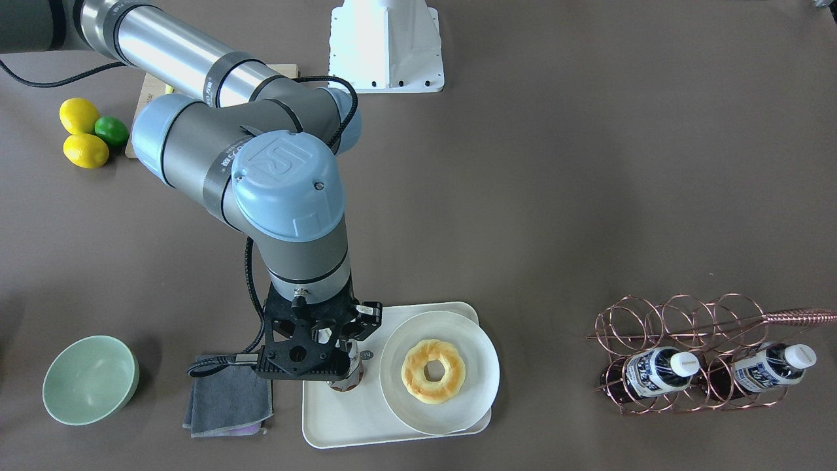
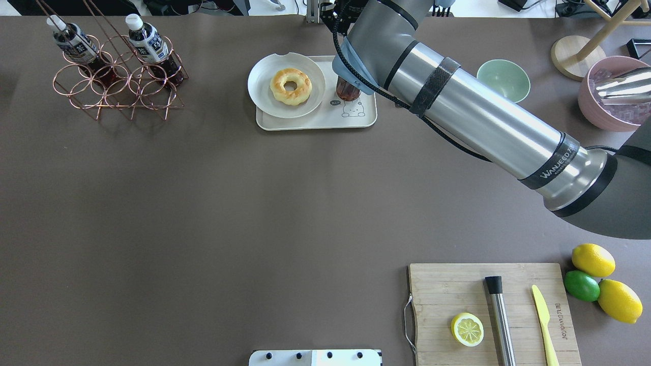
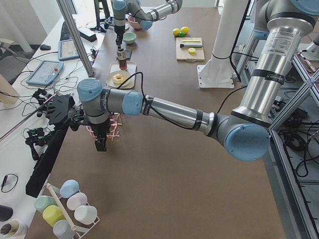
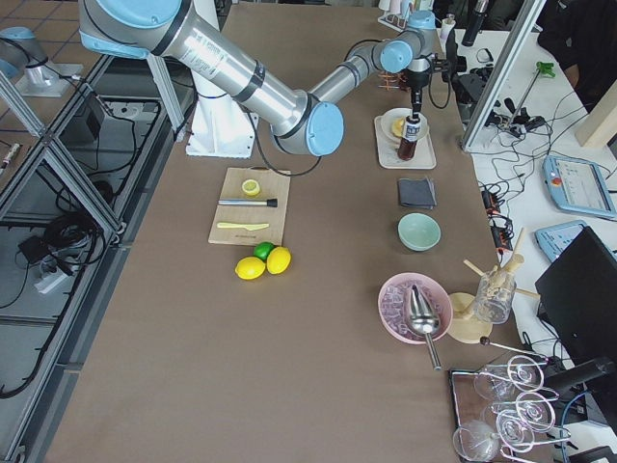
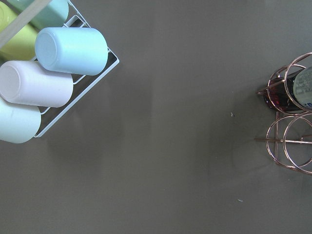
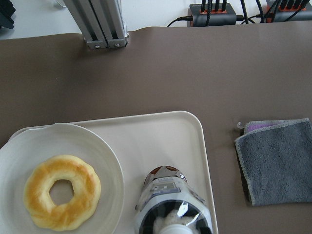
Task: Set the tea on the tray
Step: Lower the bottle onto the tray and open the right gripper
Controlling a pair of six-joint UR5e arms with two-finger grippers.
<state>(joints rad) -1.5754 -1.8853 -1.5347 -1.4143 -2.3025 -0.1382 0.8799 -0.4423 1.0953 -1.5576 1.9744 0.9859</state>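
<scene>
In the front-facing view, the tea (image 1: 348, 370) stands upright on one end of the tray (image 1: 340, 422). It is just beside a round plate (image 1: 474, 392) that carries a ring pastry (image 1: 433, 371). The right end effector (image 1: 341, 354) sits directly over the bottle. Its black mount hides the fingers, so I cannot tell whether they clamp the bottle.

From overhead, only the bottle's dark red-brown lower part shows beneath the arm, next to the bear drawing (image 2: 352, 108).

In the left side view, the left end effector (image 3: 100, 145) hangs above the counter (image 3: 164, 189) near a copper wire rack (image 3: 112, 130). Its opening cannot be judged. Far off, the bottle stands under the right arm.

The right side view shows dark liquid, a pale label band and the tool at the bottle's top.

In the right wrist view, the bottle is seen from above. It has a white cap, clear shoulders, a blue-and-white label and a red-brown base near the tray's rim. A grey cloth (image 6: 278, 158) lies beyond.
</scene>
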